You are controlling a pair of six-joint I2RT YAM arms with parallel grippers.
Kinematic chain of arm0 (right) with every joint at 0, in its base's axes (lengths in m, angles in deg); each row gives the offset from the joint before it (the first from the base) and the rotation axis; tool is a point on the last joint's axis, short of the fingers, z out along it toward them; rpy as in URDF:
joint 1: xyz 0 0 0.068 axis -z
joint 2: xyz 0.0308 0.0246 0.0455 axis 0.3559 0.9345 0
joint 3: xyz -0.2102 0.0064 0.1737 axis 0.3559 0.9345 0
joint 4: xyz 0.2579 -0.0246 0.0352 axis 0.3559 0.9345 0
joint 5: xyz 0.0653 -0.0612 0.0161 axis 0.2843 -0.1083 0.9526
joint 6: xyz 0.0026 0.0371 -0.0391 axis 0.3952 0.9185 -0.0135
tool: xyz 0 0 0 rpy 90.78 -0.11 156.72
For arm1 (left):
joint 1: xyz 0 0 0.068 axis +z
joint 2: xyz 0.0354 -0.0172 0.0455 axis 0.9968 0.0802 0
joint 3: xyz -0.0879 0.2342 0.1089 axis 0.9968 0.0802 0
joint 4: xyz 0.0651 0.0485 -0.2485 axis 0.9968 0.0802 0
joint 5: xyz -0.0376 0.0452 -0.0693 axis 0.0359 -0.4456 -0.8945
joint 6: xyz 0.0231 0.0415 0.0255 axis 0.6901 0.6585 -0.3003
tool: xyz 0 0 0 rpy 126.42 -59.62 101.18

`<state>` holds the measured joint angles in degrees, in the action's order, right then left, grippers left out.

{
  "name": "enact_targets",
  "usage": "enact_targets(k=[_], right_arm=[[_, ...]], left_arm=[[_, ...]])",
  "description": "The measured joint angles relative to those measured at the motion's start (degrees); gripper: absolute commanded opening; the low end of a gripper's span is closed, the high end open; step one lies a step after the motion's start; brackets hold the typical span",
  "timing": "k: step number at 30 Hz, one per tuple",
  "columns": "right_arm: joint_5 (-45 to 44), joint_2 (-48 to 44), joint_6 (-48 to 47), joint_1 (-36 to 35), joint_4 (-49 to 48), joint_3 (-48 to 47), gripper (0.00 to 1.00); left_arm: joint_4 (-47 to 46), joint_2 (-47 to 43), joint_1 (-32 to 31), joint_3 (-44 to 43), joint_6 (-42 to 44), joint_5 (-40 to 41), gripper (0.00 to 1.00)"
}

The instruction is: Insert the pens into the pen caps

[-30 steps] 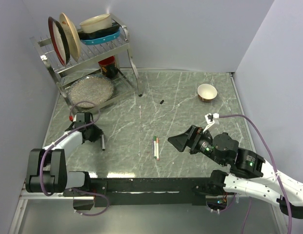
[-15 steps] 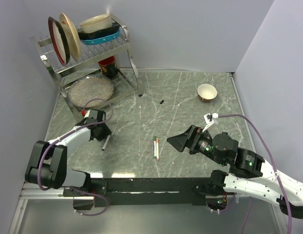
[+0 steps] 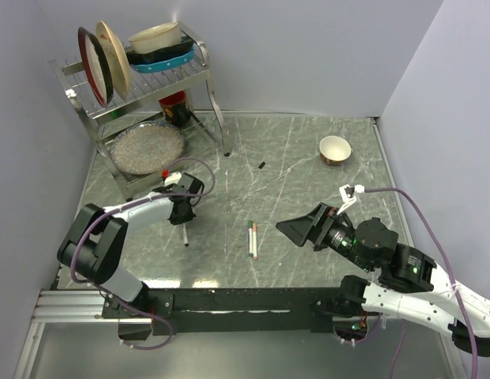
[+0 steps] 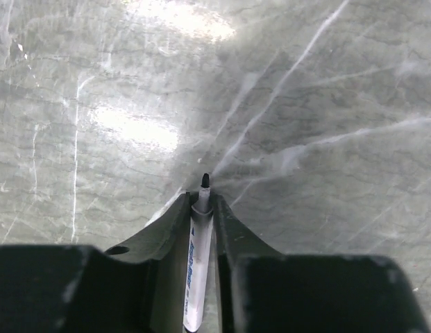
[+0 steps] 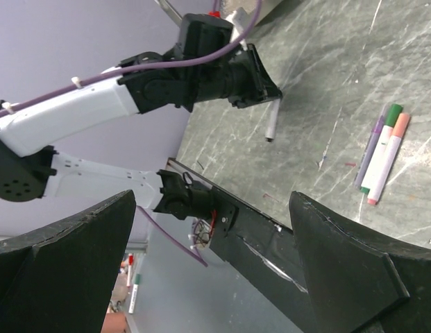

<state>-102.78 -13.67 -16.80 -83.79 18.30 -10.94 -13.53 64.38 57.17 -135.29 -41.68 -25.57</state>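
Landmark: 2 capped pens [image 3: 252, 238] lying side by side on the tabletop [image 3: 308, 166]. Right of them, the right hand [image 3: 298, 229] hovers wide open, empty. Left of them, the left hand [image 3: 184, 218] is clamped on 1 uncapped pen [image 4: 197, 267]. Beyond them lies 1 black pen cap [image 3: 262, 165].

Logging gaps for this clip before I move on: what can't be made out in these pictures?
- Held pen: its rear end is partly cut off by the bottom edge of the left wrist view.
- Small black piece: too small in the top view to tell if it is a cap.
- Two pens on the table: too small in the top view to tell if capped.
- Right hand: its finger bases are cut off by the frame in the right wrist view.
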Motion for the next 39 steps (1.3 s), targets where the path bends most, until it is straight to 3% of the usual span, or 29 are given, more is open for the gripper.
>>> enact_targets(k=[4, 13, 17, 20, 33, 36, 39], right_arm=[[-0.3, -1.3, 0.1, 0.0, 0.3, 0.0, 1.00], [-0.8, -2.7, 0.3, 0.0, 0.7, 0.0, 1.00], [-0.9, -2.7, 0.3, 0.0, 0.7, 0.0, 1.00], [-0.9, -2.7, 0.4, 0.0, 0.6, 0.5, 1.00], [-0.5, -2.6, 0.9, 0.0, 0.6, 0.9, 1.00], [-0.4, -2.6, 1.0, 0.0, 0.6, 1.0, 1.00], [-0.2, -2.6, 1.1, 0.0, 0.4, 1.1, 1.00]], left_arm=[[1.2, 1.2, -1.2, -1.4, -0.2, 1.2, 0.13], [2.0, 1.7, -1.3, -2.0, -1.0, 1.3, 0.17], [0.9, 0.9, -1.3, -0.9, -1.1, 1.2, 0.30], [-0.2, 0.1, -1.6, 0.2, -1.7, 1.1, 0.33], [0.0, -2.1, -3.4, 1.7, -1.9, -1.4, 0.32], [0.0, -2.5, -3.5, 2.1, -1.9, -1.5, 0.26], [0.1, -2.5, -3.5, 2.2, -1.7, -1.4, 0.11]])
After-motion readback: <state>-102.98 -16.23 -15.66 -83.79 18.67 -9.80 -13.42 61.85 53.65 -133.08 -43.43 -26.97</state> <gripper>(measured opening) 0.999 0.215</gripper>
